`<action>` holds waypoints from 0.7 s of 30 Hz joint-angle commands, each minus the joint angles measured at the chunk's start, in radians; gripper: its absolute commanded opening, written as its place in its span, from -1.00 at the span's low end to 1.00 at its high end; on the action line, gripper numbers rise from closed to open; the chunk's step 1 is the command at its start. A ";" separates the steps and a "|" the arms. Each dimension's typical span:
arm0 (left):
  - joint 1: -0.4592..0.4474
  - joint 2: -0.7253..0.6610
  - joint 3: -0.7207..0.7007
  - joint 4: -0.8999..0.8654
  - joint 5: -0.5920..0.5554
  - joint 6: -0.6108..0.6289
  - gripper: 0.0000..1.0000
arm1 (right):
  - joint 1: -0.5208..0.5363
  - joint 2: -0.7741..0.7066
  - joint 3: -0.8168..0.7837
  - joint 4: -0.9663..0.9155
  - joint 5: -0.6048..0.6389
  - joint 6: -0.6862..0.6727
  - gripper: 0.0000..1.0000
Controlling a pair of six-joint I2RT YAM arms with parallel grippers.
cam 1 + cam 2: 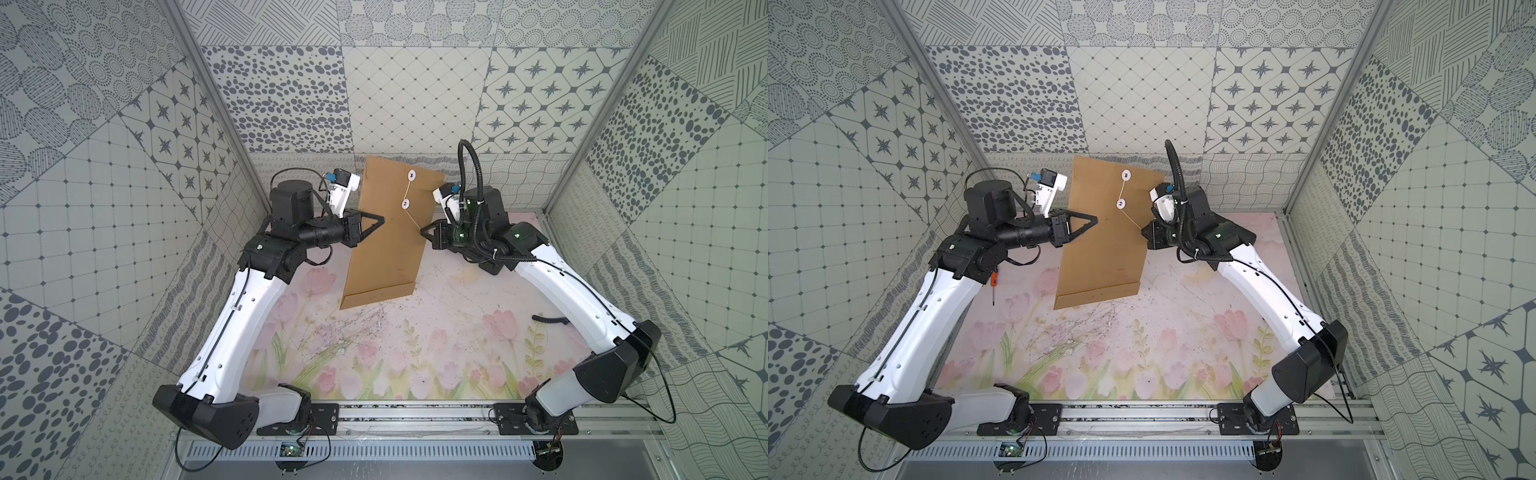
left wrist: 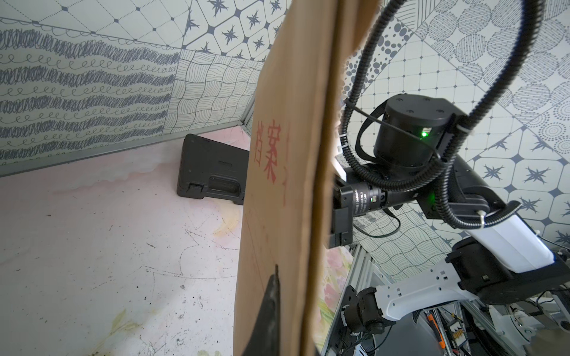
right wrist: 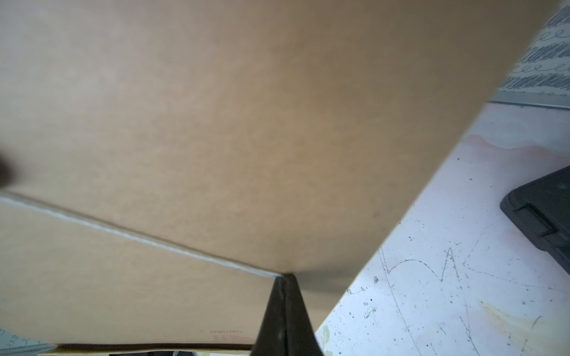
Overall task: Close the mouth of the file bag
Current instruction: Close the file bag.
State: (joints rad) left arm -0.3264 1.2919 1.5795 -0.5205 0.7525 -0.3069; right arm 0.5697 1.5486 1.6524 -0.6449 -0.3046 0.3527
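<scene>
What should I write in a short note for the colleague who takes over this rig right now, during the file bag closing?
Grip: left end effector is shut on the left edge of the file bag; right end effector is shut on the string, at the bag's right edge.
Place: the bag is held up steeply between both arms. A black case lies on the table behind it.
Done: the flap looks folded over. The string runs from the upper disc past the lower disc to the right end effector.
Left: wind the string around the discs. Whether any turns are made, I cannot tell.
</scene>
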 commanded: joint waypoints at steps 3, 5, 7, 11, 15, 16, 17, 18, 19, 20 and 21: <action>0.015 -0.009 -0.008 0.043 0.028 -0.001 -1.00 | -0.002 -0.019 0.009 0.044 -0.010 0.002 -1.00; 0.016 -0.010 -0.016 0.050 0.020 -0.003 -1.00 | -0.003 -0.033 -0.002 0.046 -0.014 -0.004 -1.00; 0.020 -0.011 -0.029 0.062 0.016 -0.014 -1.00 | -0.007 -0.042 -0.011 0.029 -0.009 -0.015 -0.86; 0.029 -0.011 -0.060 0.109 0.015 -0.046 -1.00 | -0.040 -0.075 -0.069 0.010 0.019 -0.020 -0.45; 0.032 -0.009 -0.087 0.140 0.016 -0.074 -1.00 | -0.106 -0.128 -0.142 0.023 0.027 0.005 -0.22; 0.032 -0.008 -0.100 0.159 0.023 -0.092 -1.00 | -0.125 -0.139 -0.156 0.026 0.031 0.013 -0.18; 0.033 -0.007 -0.128 0.197 0.033 -0.128 -1.00 | -0.151 -0.151 -0.173 0.033 0.032 0.026 -0.14; 0.029 -0.007 -0.174 0.261 0.049 -0.183 -1.00 | -0.176 -0.165 -0.191 0.043 0.032 0.041 -0.12; 0.020 -0.006 -0.221 0.321 0.053 -0.229 -1.00 | -0.195 -0.175 -0.208 0.055 0.033 0.052 -0.09; 0.001 -0.008 -0.277 0.381 0.044 -0.271 -1.00 | -0.216 -0.186 -0.226 0.067 0.041 0.065 -0.08; -0.023 -0.003 -0.344 0.448 0.024 -0.311 -1.00 | -0.232 -0.194 -0.241 0.077 0.051 0.074 -0.07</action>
State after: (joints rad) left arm -0.3115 1.2861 1.3861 -0.3687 0.7586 -0.4202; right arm 0.3744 1.3952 1.4418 -0.6323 -0.2810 0.3882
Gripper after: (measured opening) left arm 0.047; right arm 0.464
